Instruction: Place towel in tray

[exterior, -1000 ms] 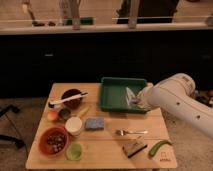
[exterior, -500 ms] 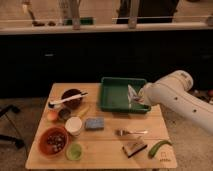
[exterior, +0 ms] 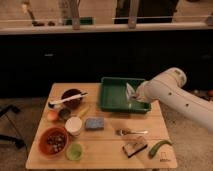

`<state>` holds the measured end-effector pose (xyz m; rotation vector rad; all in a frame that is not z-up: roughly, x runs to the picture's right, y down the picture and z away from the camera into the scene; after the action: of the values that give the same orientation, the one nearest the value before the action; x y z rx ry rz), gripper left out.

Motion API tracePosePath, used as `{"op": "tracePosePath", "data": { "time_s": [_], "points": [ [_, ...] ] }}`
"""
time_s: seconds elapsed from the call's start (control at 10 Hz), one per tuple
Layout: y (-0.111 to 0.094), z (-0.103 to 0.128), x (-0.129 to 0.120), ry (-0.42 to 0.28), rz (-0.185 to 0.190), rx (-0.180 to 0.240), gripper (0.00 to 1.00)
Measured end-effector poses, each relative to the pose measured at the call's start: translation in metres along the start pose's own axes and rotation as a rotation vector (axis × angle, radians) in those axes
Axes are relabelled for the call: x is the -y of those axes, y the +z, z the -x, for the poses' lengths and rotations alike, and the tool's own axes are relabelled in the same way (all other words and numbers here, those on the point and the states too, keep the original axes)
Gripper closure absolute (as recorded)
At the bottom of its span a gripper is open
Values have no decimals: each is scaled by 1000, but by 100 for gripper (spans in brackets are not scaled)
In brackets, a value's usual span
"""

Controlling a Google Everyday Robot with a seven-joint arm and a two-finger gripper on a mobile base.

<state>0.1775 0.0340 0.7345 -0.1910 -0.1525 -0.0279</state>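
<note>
A green tray (exterior: 108, 96) stands at the back right of the wooden table (exterior: 107, 150). My gripper (exterior: 134, 95), at the end of the white arm (exterior: 172, 90) that reaches in from the right, is over the tray's right part. It is shut on a pale towel (exterior: 130, 93), which hangs from it just above the tray's inside. The fingers themselves are mostly hidden by the towel and the wrist.
A dark bowl with a white utensil (exterior: 71, 98), an orange fruit (exterior: 52, 115), a white cup (exterior: 74, 125), a blue sponge (exterior: 94, 123), a red bowl (exterior: 53, 141) and a green cup (exterior: 75, 151) sit on the left. A fork (exterior: 131, 132), a brown block (exterior: 135, 147) and a green vegetable (exterior: 160, 148) lie in front.
The arm has drawn slightly to the left with the towel, still over the tray's right side. Nothing on the table has moved.
</note>
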Motion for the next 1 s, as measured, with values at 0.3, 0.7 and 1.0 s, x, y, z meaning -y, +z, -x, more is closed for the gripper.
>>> {"op": "tracePosePath", "data": {
  "time_s": [0.3,0.7,1.0],
  "points": [
    [17,1,11,12,7,0,98],
    [35,-7,19,21,13,-4,98],
    [48,3,25,31,19,-1,98]
  ]
}}
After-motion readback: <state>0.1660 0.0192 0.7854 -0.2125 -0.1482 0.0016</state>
